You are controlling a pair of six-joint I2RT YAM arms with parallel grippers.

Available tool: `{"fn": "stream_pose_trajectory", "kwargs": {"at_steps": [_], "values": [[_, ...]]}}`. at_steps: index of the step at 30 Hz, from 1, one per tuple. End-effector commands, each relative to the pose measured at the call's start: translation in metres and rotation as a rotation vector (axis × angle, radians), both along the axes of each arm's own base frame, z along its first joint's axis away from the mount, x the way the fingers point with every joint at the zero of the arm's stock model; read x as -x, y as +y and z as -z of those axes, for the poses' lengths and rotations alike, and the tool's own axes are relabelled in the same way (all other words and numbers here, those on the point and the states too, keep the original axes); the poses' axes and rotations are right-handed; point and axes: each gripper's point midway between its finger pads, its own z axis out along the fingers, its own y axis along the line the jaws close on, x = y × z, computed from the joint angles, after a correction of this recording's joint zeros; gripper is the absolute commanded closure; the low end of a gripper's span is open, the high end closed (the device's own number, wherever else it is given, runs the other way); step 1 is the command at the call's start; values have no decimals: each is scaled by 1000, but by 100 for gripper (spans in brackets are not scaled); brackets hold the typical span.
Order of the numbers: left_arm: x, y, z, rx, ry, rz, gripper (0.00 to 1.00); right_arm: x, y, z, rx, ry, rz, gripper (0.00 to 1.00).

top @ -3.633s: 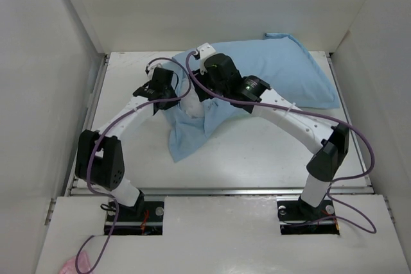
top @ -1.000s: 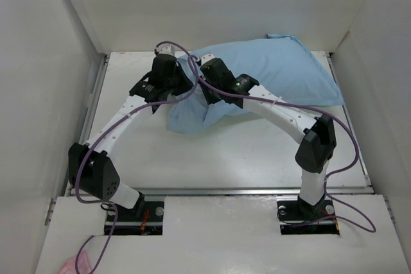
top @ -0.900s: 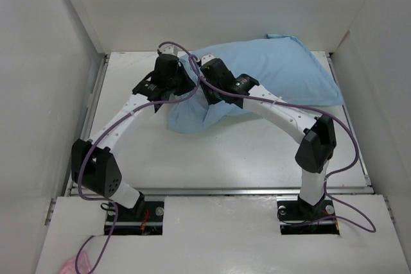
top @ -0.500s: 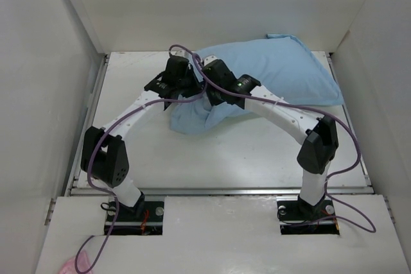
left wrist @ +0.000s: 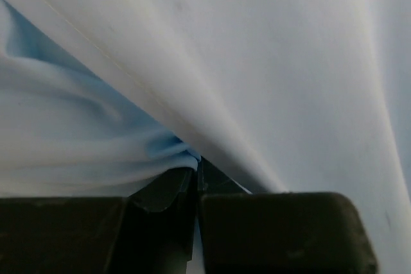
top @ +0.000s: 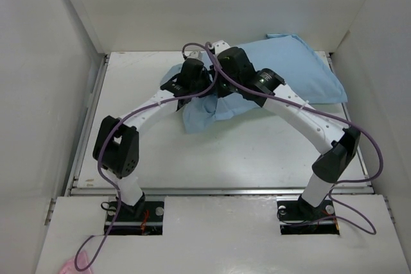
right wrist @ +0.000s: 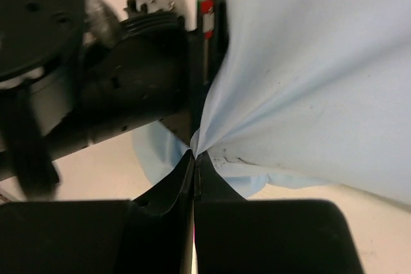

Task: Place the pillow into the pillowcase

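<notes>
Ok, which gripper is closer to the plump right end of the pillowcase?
Right, narrowly. The right gripper is shut on the pillowcase at its bunched left end, on the side toward the plump end; the left gripper pinches the same bunch just farther left.

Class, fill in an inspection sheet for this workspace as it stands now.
Surface: white table, no marks seen.
Job's things: pillowcase plump at far right, loose mouth bunched at centre; pillow not seen bare.
Clutter: pink item on near ledge, left corner.
Hands: left hand and right hand both shut, pinching pillowcase fabric.
Cables: purple cables, one loop above the hands.
Surroundings: white walls on three sides.
</notes>
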Motion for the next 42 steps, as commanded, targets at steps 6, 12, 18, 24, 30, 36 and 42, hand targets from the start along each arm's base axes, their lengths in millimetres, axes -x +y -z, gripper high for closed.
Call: {"fn": "stream_pose_trajectory", "kwargs": {"at_steps": [6,12,18,24,30,36,42], "values": [[-76,24,-18,54,-80,-461,75,26,28,-13,-131,24,-130,100],[-63,14,-54,255,-129,-401,0,30,32,-1,-138,55,-149,100],[-3,28,-34,40,-38,-170,0,22,33,9,-113,57,-121,100],[63,108,30,-187,148,-301,0,18,51,14,-124,74,-183,100],[104,163,40,-191,191,-446,0,33,73,10,-176,106,-327,100],[121,186,37,-159,153,-501,3,37,88,11,-202,102,-423,100],[104,170,25,-104,74,-423,100,31,92,18,-188,112,-413,100]]}}
